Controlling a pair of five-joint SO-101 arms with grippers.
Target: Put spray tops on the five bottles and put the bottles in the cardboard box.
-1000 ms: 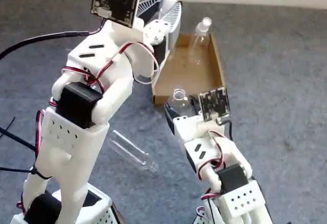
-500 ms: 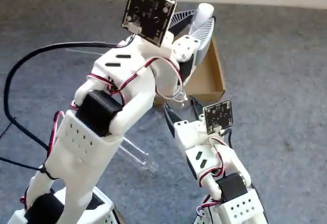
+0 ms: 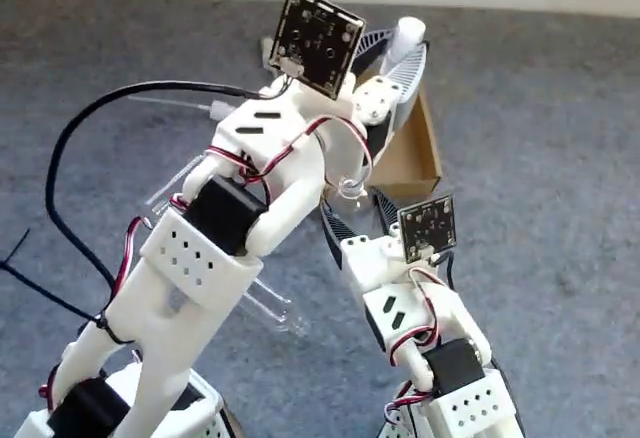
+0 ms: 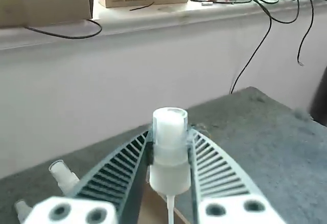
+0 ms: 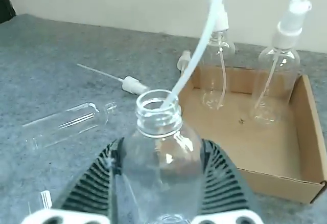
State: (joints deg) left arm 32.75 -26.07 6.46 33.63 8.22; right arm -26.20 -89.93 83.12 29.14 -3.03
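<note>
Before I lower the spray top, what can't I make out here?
High view: the left arm hides most of the cardboard box and its contents.
Left wrist view: the spray top has its tube cut by the frame edge.
Right wrist view: the frame edge cuts the base of the bottle.

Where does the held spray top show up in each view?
High view: the spray top is near the top, in the left gripper, by the cardboard box.
Left wrist view: spray top clamped in that gripper.
Right wrist view: its tube reaches the open bottle at the mouth.
Shared landmark: the cardboard box.
</note>
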